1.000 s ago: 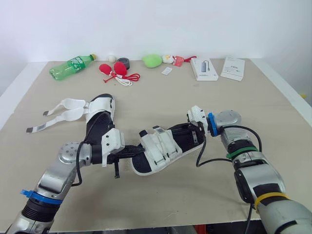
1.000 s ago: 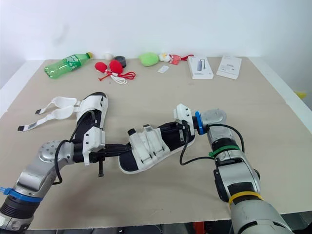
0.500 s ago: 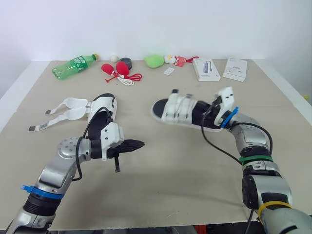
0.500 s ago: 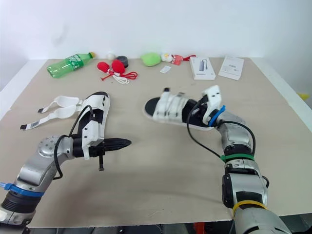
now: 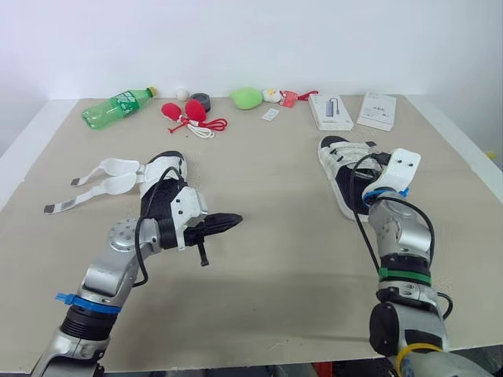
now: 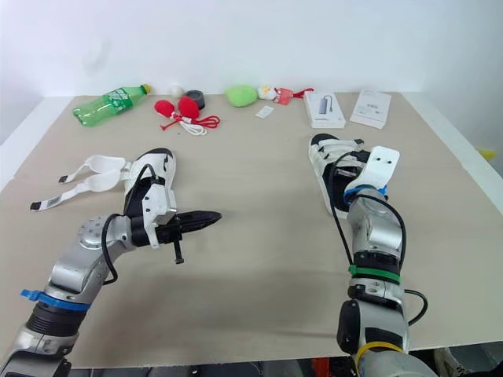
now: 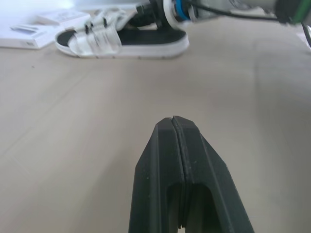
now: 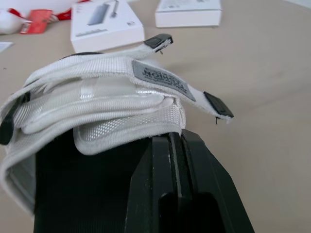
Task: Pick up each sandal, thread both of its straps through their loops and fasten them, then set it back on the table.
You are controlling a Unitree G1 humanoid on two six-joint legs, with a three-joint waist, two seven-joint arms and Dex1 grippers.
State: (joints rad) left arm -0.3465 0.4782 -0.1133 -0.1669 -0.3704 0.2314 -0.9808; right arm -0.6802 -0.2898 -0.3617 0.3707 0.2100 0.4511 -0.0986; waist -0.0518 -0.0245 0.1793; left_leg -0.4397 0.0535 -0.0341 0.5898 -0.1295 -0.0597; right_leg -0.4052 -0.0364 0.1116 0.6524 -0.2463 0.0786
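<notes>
On the beige tabletop (image 5: 267,259) before me, a loose-strapped sandal (image 5: 161,184) lies left and a second sandal (image 5: 343,161) right. A green bottle (image 5: 116,107) and white boxes (image 5: 330,111) line its far edge.

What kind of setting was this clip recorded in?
Probably a robot test or data-collection bench, not a home: a tan table against a plain white wall, with unrelated props lined along its far edge, such as a green plastic bottle and a white box.

Bare tabletop (image 5: 275,267) runs from the centre to 6 o'clock — open passage. At 9 o'clock the unfastened sandal (image 5: 169,167) and its splayed straps (image 5: 110,166) block; at 3 o'clock, the strapped sandal (image 5: 343,157). A bottle (image 5: 116,107), red items (image 5: 185,111) and boxes (image 5: 330,111) line 12 o'clock.
</notes>
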